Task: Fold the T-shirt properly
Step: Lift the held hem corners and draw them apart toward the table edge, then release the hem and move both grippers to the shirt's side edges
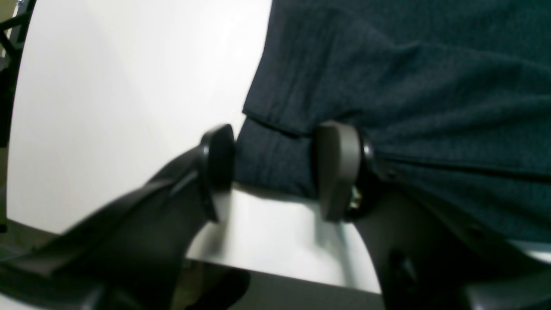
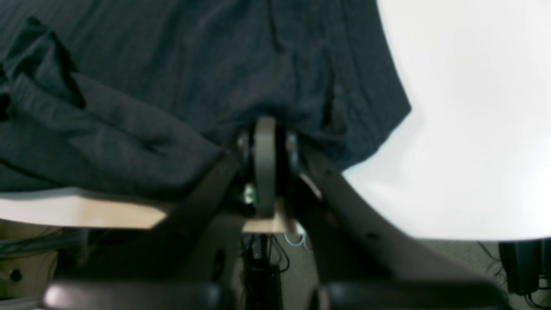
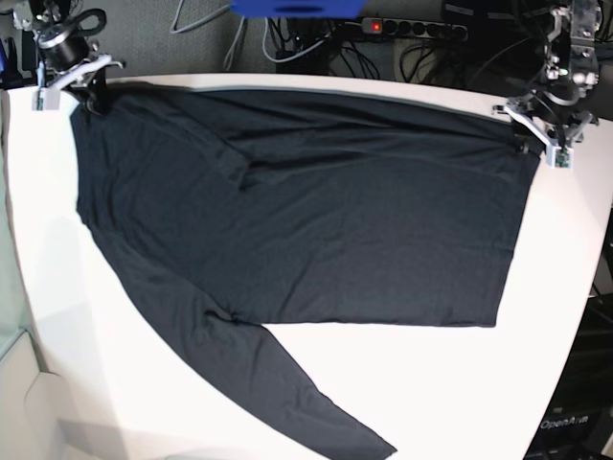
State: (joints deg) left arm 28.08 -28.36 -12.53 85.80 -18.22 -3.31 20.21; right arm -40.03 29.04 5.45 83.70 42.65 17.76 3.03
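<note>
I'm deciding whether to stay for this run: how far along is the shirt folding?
Early. Done: the T-shirt lies spread on the table, with a fold near its far edge. In hand: the right gripper is shut on one far corner; the left gripper is open around the other corner. Left: a sleeve trails out, and no compact fold exists.

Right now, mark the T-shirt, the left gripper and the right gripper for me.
T-shirt point(image 3: 345, 240): base view, middle of the flat body panel.
Left gripper point(image 1: 275, 172): left wrist view, midway between its open fingertips, at the shirt's corner.
Right gripper point(image 2: 264, 129): right wrist view, fingertips shut on the shirt's edge.
</note>
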